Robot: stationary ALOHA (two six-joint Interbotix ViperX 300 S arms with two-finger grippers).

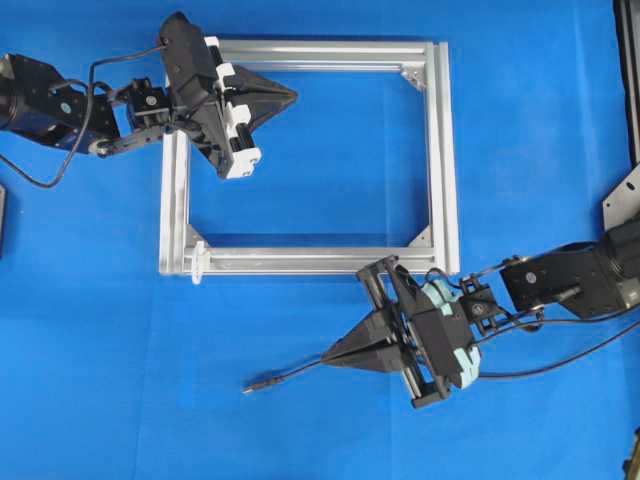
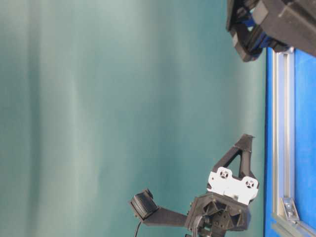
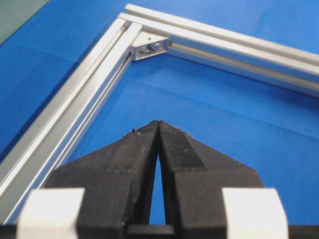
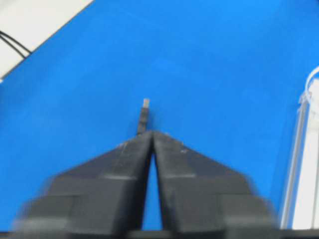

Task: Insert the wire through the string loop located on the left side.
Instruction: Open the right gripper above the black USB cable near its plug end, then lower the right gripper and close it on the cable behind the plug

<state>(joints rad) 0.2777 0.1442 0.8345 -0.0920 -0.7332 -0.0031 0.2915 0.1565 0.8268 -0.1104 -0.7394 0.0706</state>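
The wire [image 1: 290,373] is a thin black cable lying on the blue mat in front of the frame, and its small plug tip [image 1: 250,386] points left. My right gripper [image 1: 327,357] is shut on the wire just behind the plug. In the right wrist view the plug [image 4: 144,112] sticks out past the closed gripper [image 4: 152,132]. The string loop [image 1: 197,262] sits on a small white fitting at the frame's near-left corner, up and left of the plug. It also shows as a whitish loop [image 4: 310,82]. My left gripper [image 1: 293,97] [image 3: 158,123] hovers shut and empty inside the frame's far-left corner.
A rectangular aluminium frame [image 1: 444,160] lies flat on the blue mat, with silver corner brackets [image 3: 149,47] inside its corners. The left arm [image 1: 60,105] reaches over the frame's far-left corner. The left gripper's body [image 2: 232,185] hangs above the frame rail [image 2: 281,123].
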